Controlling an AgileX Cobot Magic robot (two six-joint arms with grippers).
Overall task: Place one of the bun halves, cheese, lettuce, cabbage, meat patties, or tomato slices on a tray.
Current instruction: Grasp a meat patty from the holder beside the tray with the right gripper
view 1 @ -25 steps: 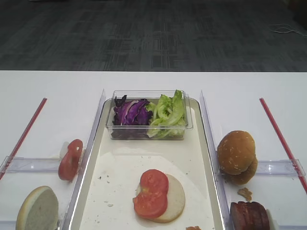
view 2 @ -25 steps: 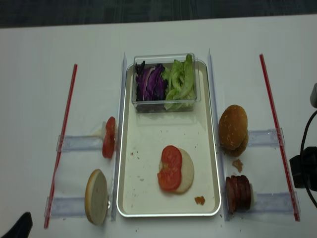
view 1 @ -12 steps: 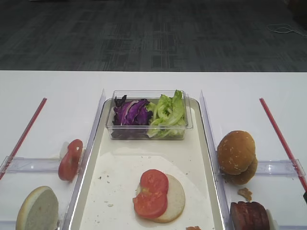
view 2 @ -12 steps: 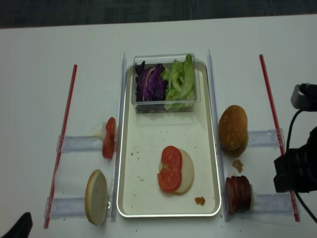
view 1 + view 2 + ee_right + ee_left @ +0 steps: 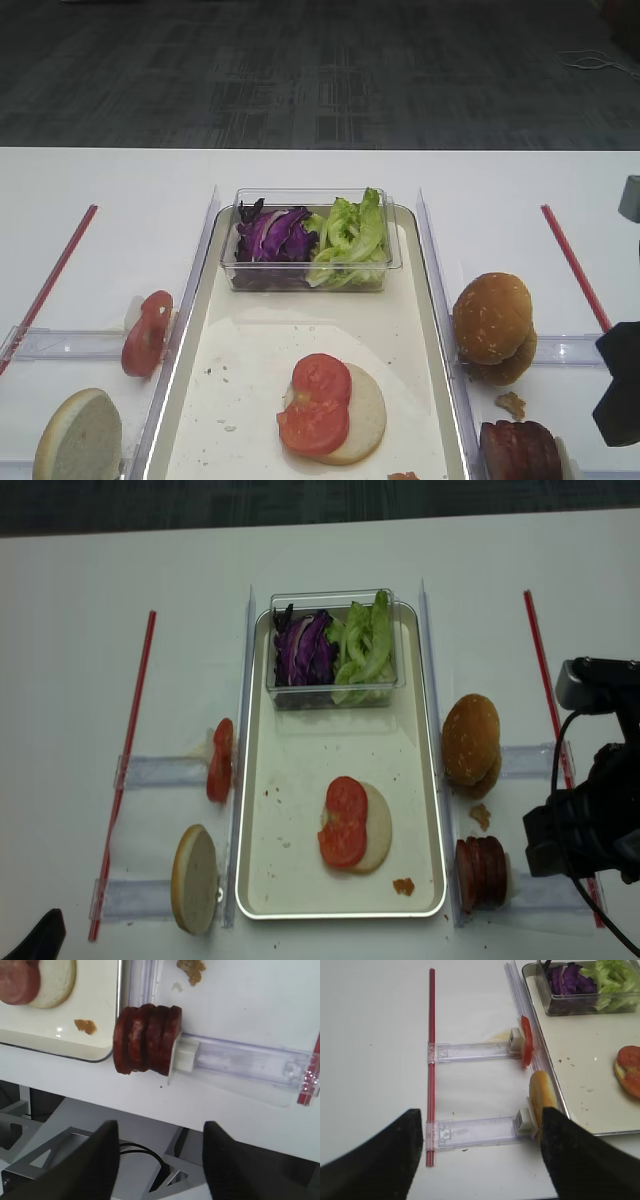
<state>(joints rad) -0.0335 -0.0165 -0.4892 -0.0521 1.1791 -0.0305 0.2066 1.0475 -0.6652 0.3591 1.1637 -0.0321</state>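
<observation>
Tray [image 5: 262, 880]: bun half [image 5: 372, 825] topped with tomato slices [image 5: 344, 820] | right claw [image 5: 161, 1160]: apart, empty, right of tray near meat patties [image 5: 146, 1040] | left claw [image 5: 480, 1160]: apart, left of tray

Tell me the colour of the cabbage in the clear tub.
Purple with white streaks: the cabbage shows best in the overhead exterior view.

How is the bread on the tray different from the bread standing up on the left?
The bun half on the tray lies flat, while the bun half on the left stands on its edge against a clear holder. The tray one has two tomato slices on top; the left one is bare. The tray one sits inside the tray; the left one is outside it on the table. Both are round with a pale cut face.
</observation>
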